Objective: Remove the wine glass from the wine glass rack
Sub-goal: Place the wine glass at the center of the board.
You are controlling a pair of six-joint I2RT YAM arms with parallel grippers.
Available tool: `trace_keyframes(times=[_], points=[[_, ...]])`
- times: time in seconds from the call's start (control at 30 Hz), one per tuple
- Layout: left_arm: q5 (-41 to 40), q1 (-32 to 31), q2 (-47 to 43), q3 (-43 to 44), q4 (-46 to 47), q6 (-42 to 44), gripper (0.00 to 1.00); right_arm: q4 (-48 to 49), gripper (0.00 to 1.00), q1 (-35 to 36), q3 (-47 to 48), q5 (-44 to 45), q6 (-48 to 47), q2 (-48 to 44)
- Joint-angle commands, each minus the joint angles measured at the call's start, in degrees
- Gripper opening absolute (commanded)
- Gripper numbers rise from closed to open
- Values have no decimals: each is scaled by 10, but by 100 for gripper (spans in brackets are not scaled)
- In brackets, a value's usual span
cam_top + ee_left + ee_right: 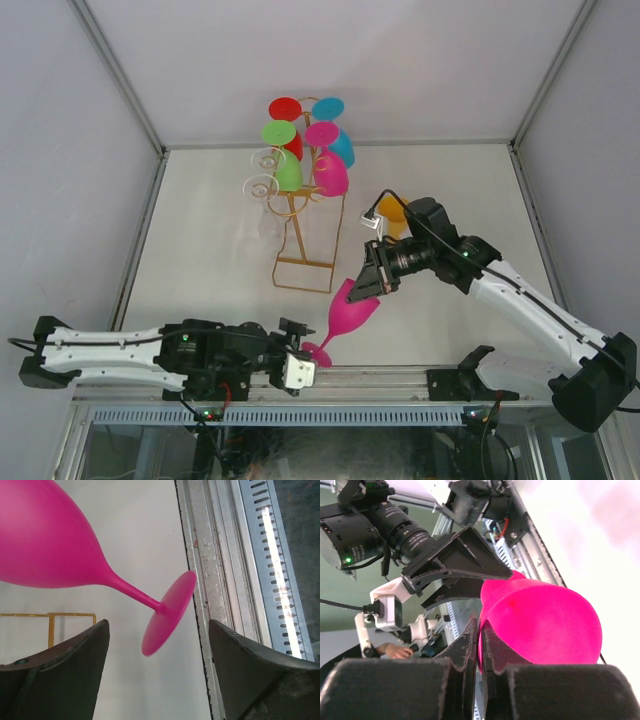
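Top external view pretty much tells the story: the magenta wine glass (352, 308) is off the wine glass rack (305, 240) and hangs tilted over the near part of the table, bowl up toward the right arm, foot down by the front rail. The right gripper (372, 283) is clenched on the bowl's rim. In the right wrist view its fingers (470, 645) pinch the thin wall, one inside and one outside, which I'd guess is the only firm grab on a shape that round.

The left gripper (305, 352) is wide open and grasping nothing. In the left wrist view the stem and foot sit between its jaws, touching neither. Looks to me like a handover pose, so the right alone carries the weight.

The gold rack stands further back, other coloured glasses (300, 140) hanging from it.
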Motion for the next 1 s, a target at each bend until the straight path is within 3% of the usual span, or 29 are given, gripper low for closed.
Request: trace_keyframes(times=[0.0,0.1,0.4,0.6,0.7,0.8,0.97], points=[[-1,2,-19,-20,54,-44,87,-30,0,9,28,95,-26,-42],[-16,2,-29,-34,80,-80,99,-63,0,22,36,179,-37,-61],[-127,2,-49,-77,212,-206,100,-167,0,81,55,477,-34,-130],[-218,2,-51,-79,235,-313,100,-214,0,81,58,638,-29,-170],[-269,2,-67,-82,228,-406,100,-236,0,81,58,722,-29,-185],[-334,2,-85,-60,145,-523,100,-260,0,80,59,790,-30,-187],[-345,3,-112,-40,102,-575,100,-248,0,51,61,839,-45,-183]])
